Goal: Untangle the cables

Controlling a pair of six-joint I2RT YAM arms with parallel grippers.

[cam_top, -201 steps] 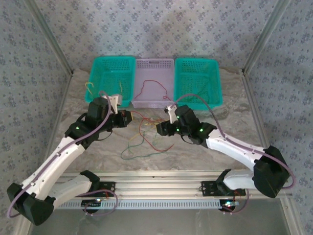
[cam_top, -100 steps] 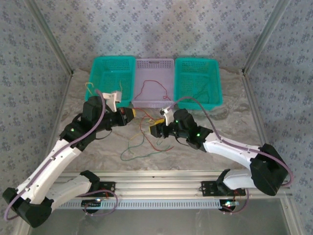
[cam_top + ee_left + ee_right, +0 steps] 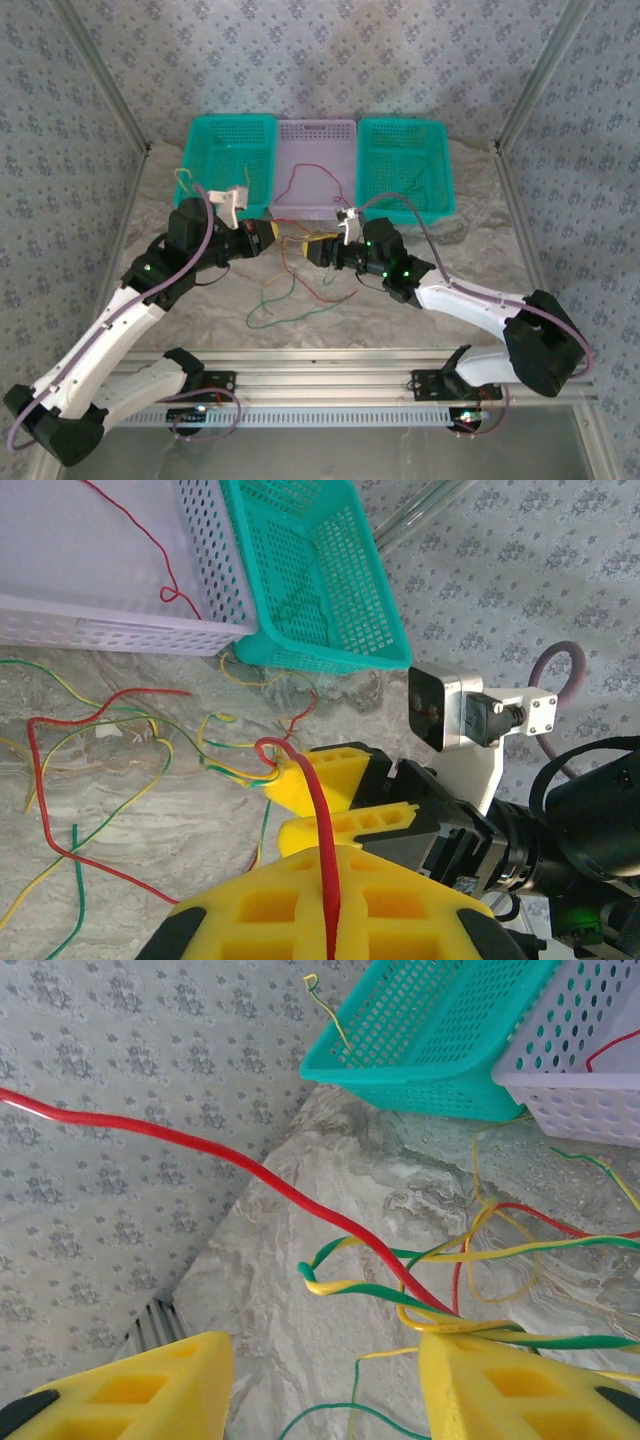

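In front of the lilac plastic basket (image 3: 316,125), with left gripper (image 3: 270,232) clamped on the thin red wire (image 3: 322,840), ease right gripper's (image 3: 322,1355) parted fingers (image 3: 480,1390) onto the yellow-green twisted wires (image 3: 350,1290) only.

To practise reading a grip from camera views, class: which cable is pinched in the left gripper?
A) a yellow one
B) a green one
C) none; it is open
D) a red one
D: in the left wrist view the red cable runs into the seam of the left gripper, whose yellow fingers are shut on it.
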